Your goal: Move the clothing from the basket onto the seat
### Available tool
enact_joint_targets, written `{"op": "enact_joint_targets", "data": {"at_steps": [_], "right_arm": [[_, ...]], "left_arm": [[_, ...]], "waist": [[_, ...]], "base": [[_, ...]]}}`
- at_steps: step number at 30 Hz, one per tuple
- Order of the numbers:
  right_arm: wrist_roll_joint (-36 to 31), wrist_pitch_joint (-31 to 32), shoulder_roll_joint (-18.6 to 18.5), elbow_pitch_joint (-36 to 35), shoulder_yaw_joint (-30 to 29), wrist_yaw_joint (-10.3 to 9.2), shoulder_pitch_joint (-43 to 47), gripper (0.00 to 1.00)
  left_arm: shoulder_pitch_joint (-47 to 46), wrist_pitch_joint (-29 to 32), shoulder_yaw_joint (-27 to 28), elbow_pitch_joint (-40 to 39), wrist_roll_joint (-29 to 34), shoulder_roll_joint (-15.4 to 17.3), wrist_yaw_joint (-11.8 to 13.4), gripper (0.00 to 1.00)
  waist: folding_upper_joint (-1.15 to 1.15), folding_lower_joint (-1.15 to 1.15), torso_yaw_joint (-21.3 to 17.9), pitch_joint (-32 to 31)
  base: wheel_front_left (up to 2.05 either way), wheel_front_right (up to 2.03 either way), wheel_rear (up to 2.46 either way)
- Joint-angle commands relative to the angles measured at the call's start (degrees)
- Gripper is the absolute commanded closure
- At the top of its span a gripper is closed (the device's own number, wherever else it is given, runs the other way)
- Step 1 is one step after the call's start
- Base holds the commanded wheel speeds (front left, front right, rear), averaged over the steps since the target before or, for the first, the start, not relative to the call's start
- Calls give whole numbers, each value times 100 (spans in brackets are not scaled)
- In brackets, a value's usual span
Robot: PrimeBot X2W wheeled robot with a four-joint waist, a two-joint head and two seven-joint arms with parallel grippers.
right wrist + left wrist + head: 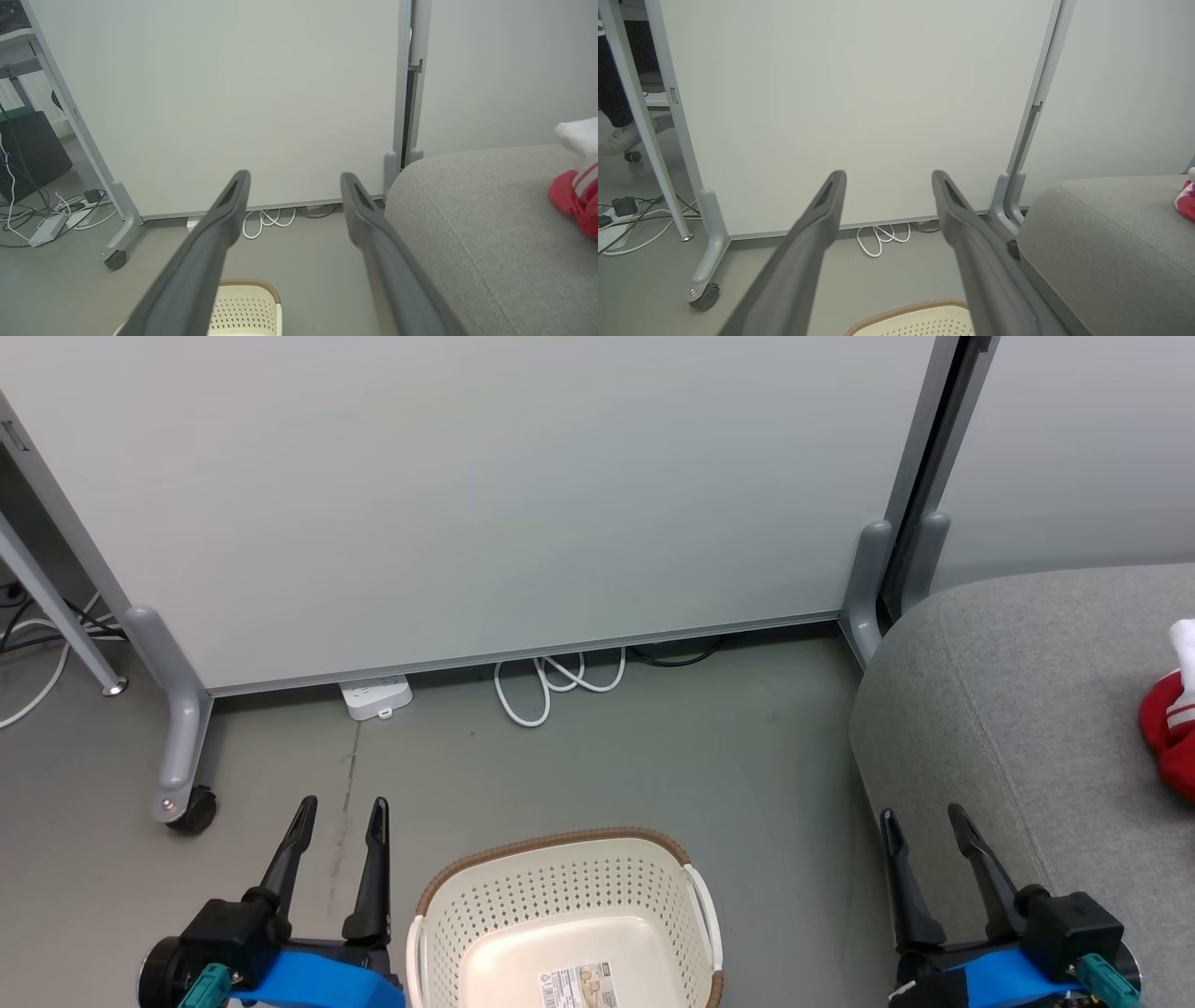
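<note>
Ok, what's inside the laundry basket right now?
The basket shows a bare cream floor and a printed label; no garment in the visible part. Its near end is cut off by the picture's edge. Red clothing lies on the seat.

Printed label [577, 987] inside basket [560, 859]; text seemingly too small to read

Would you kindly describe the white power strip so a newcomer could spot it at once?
Find the big pale partition panel ahead and follow its bottom edge. Left of the looped white cable, the power strip lies on the floor: a small flat white block, not a cord.
</note>
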Motion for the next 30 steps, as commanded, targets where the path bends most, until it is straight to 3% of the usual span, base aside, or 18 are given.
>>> {"op": "enact_joint_targets", "data": {"at_steps": [1, 2, 3, 8, 30], "right_arm": [[-29, 0, 25, -15, 7, -2, 50, 0], [-34, 0, 29, -11, 10, -2, 43, 0], [-1, 0, 9, 1, 6, 0, -1, 100], [100, 25, 15, 202, 1, 0, 32, 100], [2440, 627, 55, 149, -251, 0, -141, 100]], "left_arm": [[65, -16, 0, 16, 29, 11, 13, 0], [56, -17, -3, 29, 45, 11, 25, 0], [0, 1, -3, 26, 15, 0, 9, 100], [90, 71, 27, 252, -100, -15, 7, 100], [47, 652, 322, 158, -2387, -8, -38, 100]], "waist": [[0, 0, -2, 7], [0, 0, -2, 11], [0, 0, -3, 12], [0, 0, -5, 14], [0, 0, -20, 31]], "base": [[0, 0, 0], [0, 0, 0], [0, 0, 0], [0, 0, 0], [0, 0, 0]]}}
